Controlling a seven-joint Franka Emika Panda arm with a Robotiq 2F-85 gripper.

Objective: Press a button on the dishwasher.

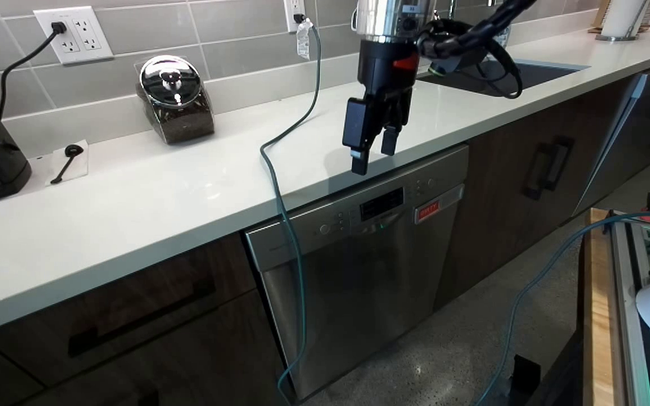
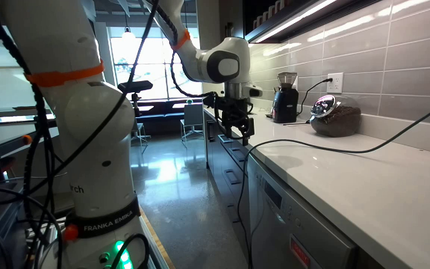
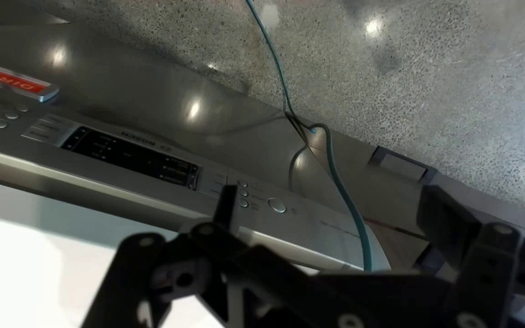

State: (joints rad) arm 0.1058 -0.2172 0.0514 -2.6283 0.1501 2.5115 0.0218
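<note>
The dishwasher (image 1: 370, 287) has a silver metal front under the white counter; it also shows in an exterior view (image 2: 267, 235) and the wrist view (image 3: 153, 86). Its top strip bears a dark display (image 3: 130, 155), a large round button (image 3: 277, 205), small buttons (image 3: 12, 115) and a red "DIRTY" label (image 1: 428, 210). My gripper (image 1: 376, 155) points down, open and empty, above the counter's front edge and the dishwasher; it shows in an exterior view (image 2: 239, 134). In the wrist view the gripper (image 3: 335, 212) has its fingers wide apart, one overlapping the strip beside small buttons.
A teal cable (image 1: 297, 265) crosses the counter (image 1: 178, 186) and hangs before the dishwasher's left part. A glass jar (image 1: 181, 121) and a black grinder (image 2: 286, 102) stand on the counter. Dark cabinets (image 1: 505, 192) flank the dishwasher. A sink (image 1: 494, 76) lies further right.
</note>
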